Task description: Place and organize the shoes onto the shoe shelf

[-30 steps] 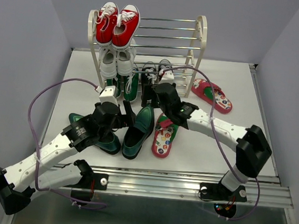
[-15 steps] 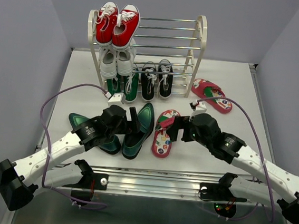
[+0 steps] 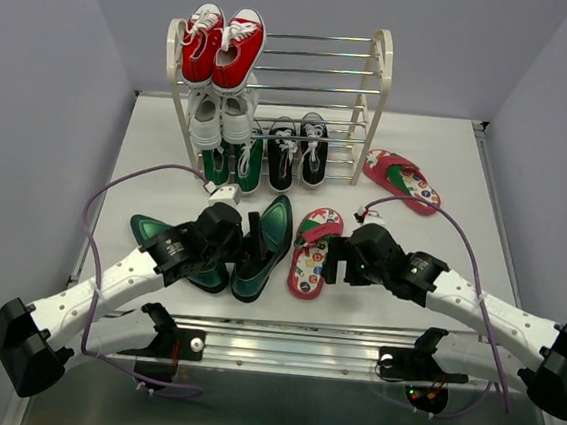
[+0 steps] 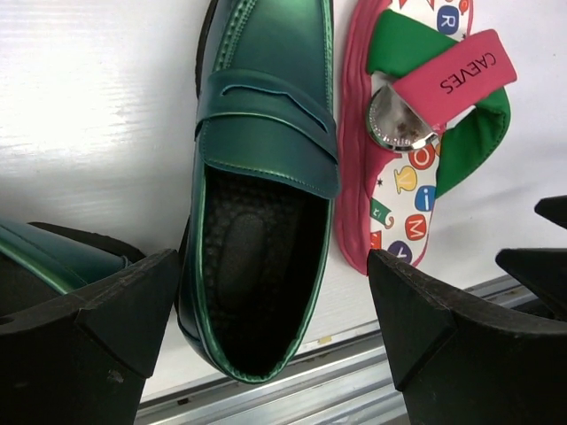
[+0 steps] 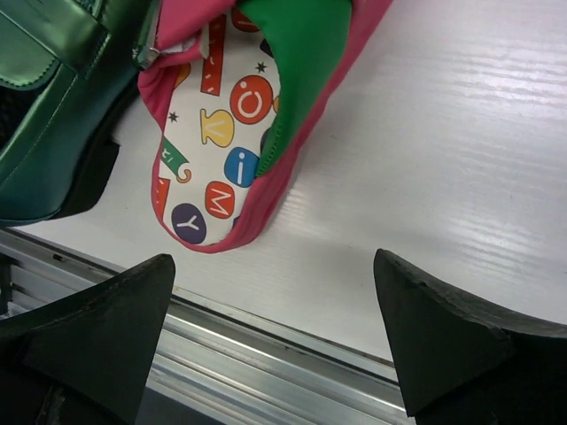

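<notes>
On the shoe shelf (image 3: 380,81), the black sneakers (image 3: 299,154) sit on the lowest rods. One green loafer (image 3: 266,236) (image 4: 261,221) lies on the table, its heel just under my open left gripper (image 3: 247,231) (image 4: 275,328). The second loafer (image 3: 175,247) lies to its left. A red flip-flop (image 3: 312,250) (image 5: 230,133) lies beside the first loafer. My right gripper (image 3: 337,258) (image 5: 275,336) hangs open just right of its heel, holding nothing. The other flip-flop (image 3: 402,181) lies right of the shelf.
Red sneakers (image 3: 222,44) fill the left of the top tier and white sneakers (image 3: 222,116) sit below them. A green pair (image 3: 236,165) stands at the shelf's lower left. The metal rail (image 3: 351,342) runs along the table's near edge, close under both grippers.
My right arm has drawn back from the shelf by the black sneakers and come down beside the near flip-flop. The left gripper has shifted slightly over the loafer.
</notes>
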You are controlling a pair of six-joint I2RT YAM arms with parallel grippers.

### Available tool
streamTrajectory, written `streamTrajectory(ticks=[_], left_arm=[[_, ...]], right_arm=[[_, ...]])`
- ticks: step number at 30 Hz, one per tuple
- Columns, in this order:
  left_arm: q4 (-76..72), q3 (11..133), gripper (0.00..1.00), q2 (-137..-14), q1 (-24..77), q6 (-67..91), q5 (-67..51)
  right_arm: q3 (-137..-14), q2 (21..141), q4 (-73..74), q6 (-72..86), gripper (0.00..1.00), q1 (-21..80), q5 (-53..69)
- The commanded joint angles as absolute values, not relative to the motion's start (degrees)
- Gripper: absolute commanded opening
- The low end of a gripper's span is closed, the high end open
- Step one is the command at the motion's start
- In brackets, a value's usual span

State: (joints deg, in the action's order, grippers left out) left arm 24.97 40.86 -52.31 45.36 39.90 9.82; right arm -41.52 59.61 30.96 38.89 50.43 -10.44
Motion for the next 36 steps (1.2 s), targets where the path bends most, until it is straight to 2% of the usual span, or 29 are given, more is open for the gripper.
streamTrajectory(ticks=[1,4,10,12,21,26,36], left_arm=[[24.26,43.68,0.99,-50.8,46.49,39.9,6.42],[20.4,45.7,0.99,-52.29,51.14,40.87,5.89],[17.76,52.46,0.99,-65.89,61.94,41.13,10.02],[16.26,53.43,0.99,-69.15,63.45,41.39,10.72],[13.7,60.47,0.99,-83.74,69.25,43.58,13.79],[18.01,58.81,0.99,-85.87,69.52,48.42,15.46],[25.91,59.41,0.99,-89.29,70.66,47.45,20.55]], right_arm=[[-43.86,57.76,32.86,41.74,1.0,50.89,-12.55],[-46.48,56.34,37.08,44.38,1.0,50.89,-21.77],[-56.94,58.53,55.68,53.6,1.0,50.89,-43.37],[-57.83,58.71,58.0,55.45,1.0,50.89,-45.96],[-59.06,57.3,58.62,54.32,1.0,50.37,-45.88],[-58.98,58.09,58.71,53.26,1.0,50.36,-45.0],[-56.69,58.01,56.78,51.68,1.0,49.83,-43.42]])
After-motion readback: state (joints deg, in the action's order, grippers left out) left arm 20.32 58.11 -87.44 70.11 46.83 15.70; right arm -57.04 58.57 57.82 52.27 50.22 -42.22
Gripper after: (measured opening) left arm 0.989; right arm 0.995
